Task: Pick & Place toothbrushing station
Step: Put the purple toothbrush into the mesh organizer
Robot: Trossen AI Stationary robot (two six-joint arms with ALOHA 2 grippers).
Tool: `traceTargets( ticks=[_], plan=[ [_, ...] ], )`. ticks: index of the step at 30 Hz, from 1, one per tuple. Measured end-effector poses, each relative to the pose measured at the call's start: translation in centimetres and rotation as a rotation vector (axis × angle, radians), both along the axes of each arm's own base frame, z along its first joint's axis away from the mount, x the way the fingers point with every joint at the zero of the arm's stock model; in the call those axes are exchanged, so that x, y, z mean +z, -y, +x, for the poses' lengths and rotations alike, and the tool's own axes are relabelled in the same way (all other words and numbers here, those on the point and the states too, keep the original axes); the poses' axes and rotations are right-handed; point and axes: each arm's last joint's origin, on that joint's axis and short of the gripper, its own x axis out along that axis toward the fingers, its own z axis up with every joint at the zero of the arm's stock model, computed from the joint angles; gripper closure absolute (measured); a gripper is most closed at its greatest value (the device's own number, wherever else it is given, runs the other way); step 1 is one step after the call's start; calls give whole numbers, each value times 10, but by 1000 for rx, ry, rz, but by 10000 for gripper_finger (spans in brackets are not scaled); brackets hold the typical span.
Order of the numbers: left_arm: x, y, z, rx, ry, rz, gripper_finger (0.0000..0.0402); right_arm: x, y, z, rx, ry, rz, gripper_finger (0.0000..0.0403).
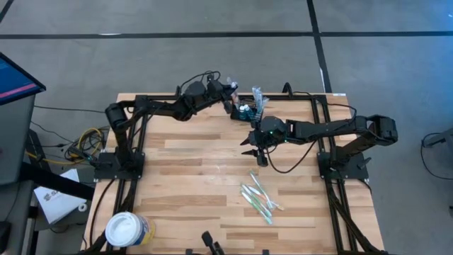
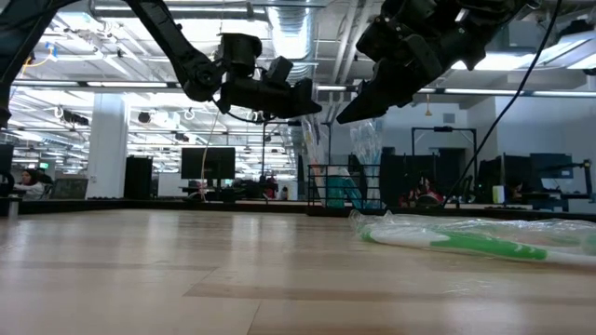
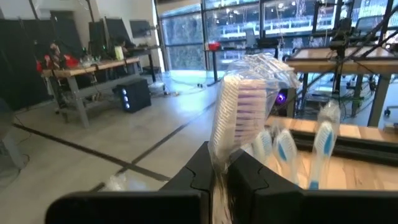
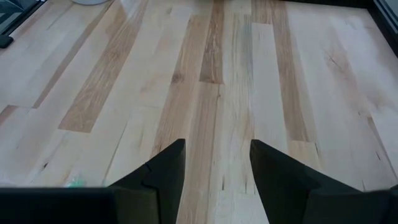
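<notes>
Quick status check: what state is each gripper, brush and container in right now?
Left gripper: shut on wrapped toothbrush, above the caddy.
Right gripper: open, empty, over bare table.
Caddy: upright at the far edge, brushes standing inside.
Loose toothbrushes: wrapped, lying flat.
White tub: lid on.

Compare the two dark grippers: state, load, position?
The left gripper is shut on a plastic-wrapped purple-bristled toothbrush, at the table's far edge over the black wire-mesh caddy. The right gripper is open and empty, over bare wood near the table's middle. Both hang above the table.
</notes>
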Motion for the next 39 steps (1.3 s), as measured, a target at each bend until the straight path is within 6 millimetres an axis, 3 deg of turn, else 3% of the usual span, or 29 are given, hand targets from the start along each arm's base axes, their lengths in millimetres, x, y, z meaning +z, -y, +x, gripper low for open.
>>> traceTargets(
  ticks=[15,27,39],
  plan=[
    [-7,-1,2,7,3,-31,392,0,0,0,0,0,0,233],
    [-32,-6,8,23,-12,-52,392,1,0,0,0,7,-1,233],
    [-37,-7,8,26,-11,-75,392,1,0,0,0,7,-1,233]
  ],
)
